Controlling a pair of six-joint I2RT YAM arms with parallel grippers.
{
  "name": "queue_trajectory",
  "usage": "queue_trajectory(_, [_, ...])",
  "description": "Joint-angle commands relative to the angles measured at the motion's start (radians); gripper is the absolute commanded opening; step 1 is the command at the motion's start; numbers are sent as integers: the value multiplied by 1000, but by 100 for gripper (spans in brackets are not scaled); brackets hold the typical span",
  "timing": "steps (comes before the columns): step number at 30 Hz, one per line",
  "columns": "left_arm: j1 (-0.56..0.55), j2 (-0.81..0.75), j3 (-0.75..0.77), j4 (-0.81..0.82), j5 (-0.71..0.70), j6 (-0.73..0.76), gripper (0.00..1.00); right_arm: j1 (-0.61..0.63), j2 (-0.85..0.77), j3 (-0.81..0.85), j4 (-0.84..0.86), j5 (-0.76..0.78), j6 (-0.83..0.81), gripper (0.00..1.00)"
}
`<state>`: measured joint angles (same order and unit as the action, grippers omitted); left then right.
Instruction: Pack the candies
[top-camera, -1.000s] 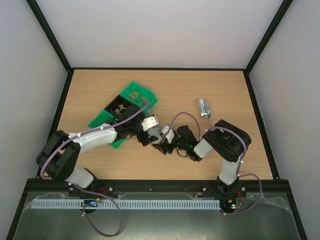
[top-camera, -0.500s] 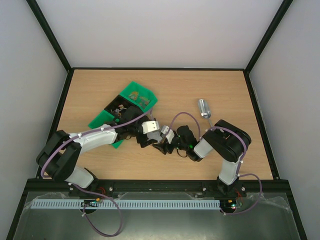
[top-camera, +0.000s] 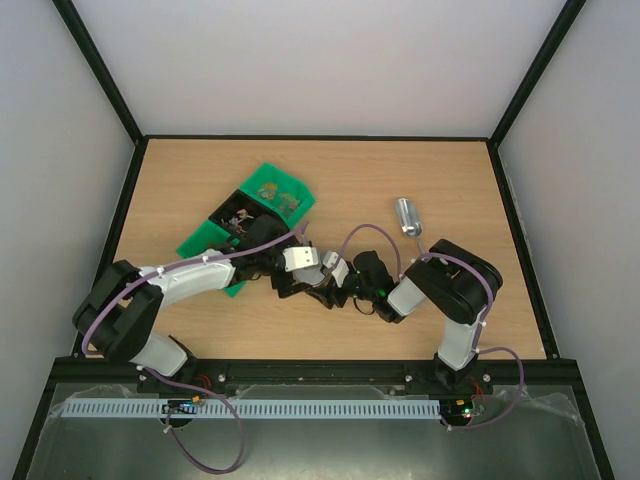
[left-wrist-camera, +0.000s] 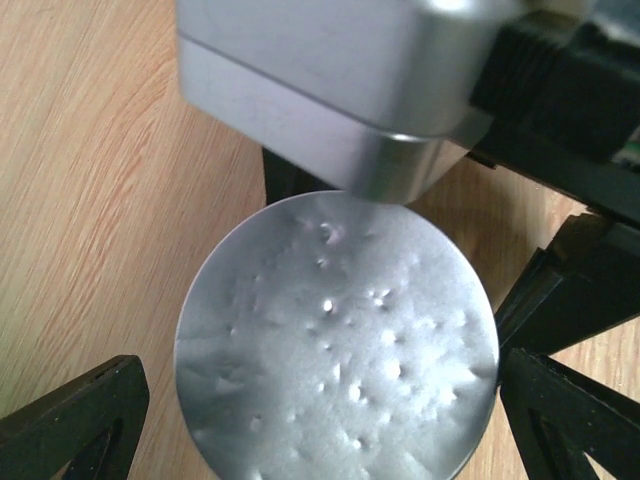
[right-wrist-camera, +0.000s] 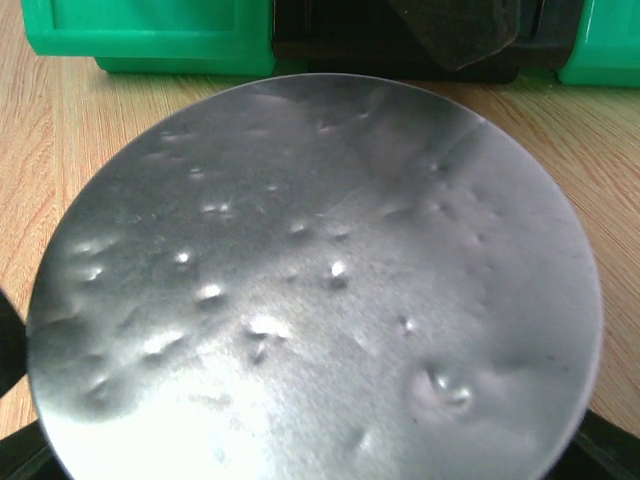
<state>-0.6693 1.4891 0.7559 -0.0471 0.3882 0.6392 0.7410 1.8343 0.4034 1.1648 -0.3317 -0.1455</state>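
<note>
Candies (top-camera: 268, 188) lie behind; left end effector (left-wrist-camera: 320, 420), wide, has arrived around the lid (left-wrist-camera: 335, 340) that right end effector (right-wrist-camera: 310, 420) holds; handover likely.

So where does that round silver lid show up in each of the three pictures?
Top view: I cannot pick it out here.
Left wrist view: the round silver lid fills the lower middle of the picture.
Right wrist view: it fills nearly the whole picture.
Shared landmark: the wooden table shows in all three views, at the left in the left wrist view and at the side edges in the right wrist view.
</note>
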Motion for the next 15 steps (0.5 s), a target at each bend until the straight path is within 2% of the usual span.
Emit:
queue_trajectory(1, [12,4,-8,-1,-34,-19,99,4,25,-15,-91,0,-2,41])
queue_trajectory(15, [135,23,5,-5,-55,-8,100,4,2,-50,-94,-24,-45,37])
